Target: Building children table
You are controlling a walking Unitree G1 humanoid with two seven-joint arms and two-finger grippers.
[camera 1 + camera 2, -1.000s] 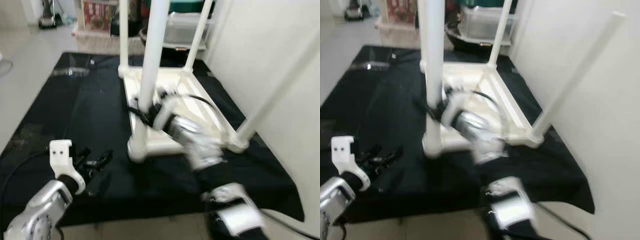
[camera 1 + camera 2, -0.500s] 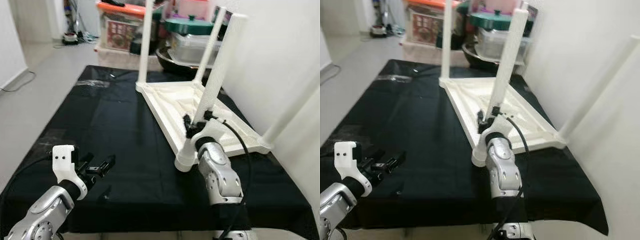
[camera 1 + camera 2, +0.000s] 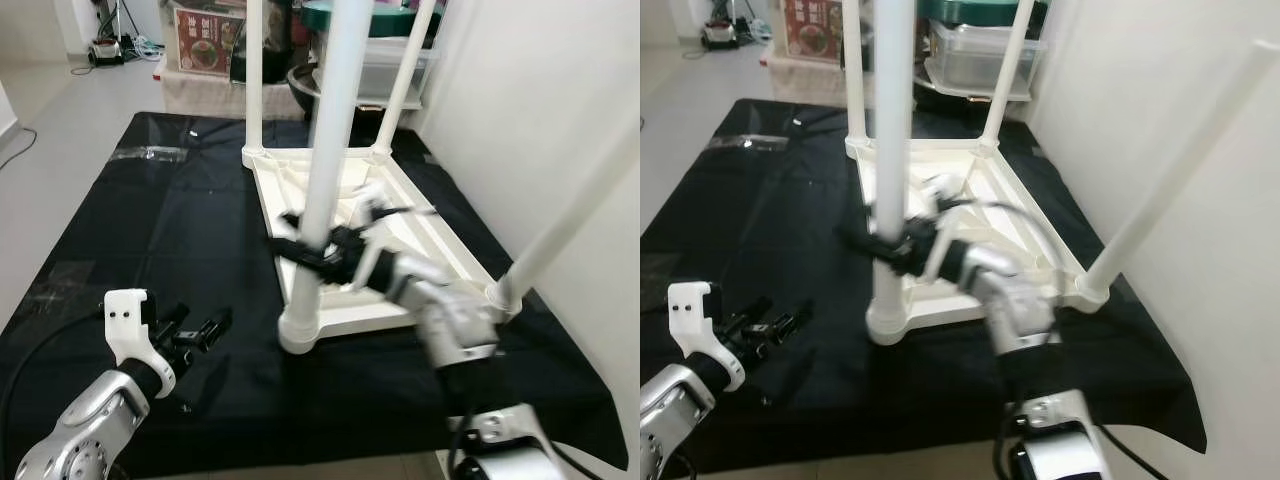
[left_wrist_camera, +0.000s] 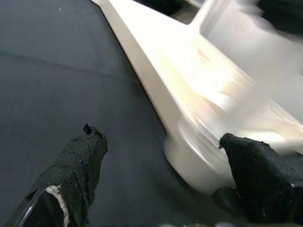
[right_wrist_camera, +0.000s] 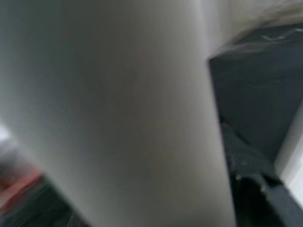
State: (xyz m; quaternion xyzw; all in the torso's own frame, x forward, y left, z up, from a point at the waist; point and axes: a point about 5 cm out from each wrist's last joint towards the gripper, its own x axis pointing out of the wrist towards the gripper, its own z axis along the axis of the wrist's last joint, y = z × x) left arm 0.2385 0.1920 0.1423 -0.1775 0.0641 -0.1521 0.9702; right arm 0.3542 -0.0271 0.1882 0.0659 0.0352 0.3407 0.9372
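Black cloth mat (image 3: 150, 230) covered a work table, with a white wall (image 3: 540, 100) on the right and storage boxes (image 3: 210, 40) at the far edge.

Item: white plastic children's table (image 3: 345, 215), lying upside down on the mat right of centre, underside up. Four white cylindrical legs stood up from its corners: the near-left leg (image 3: 325, 160) upright, two far legs (image 3: 252, 75), and the near-right leg (image 3: 570, 215) leaning away to the right.

Right arm (image 3: 450, 320): silver, reaching forward and leftward across the upturned tabletop, elbow bent near the table's near edge. Right gripper (image 3: 305, 245): black fingers clasped around the near-left leg, low on its shaft above the round socket (image 3: 300, 330). Right wrist view blurred; the leg's white surface pressed close against the camera.

Left arm (image 3: 85, 425): silver, low at the near left, forearm angled toward the table. Left gripper (image 3: 195, 330): black fingers (image 4: 80, 161) spread apart and holding nothing, hovering just above the mat, near the table's near-left corner but apart from it, pointed at that corner.
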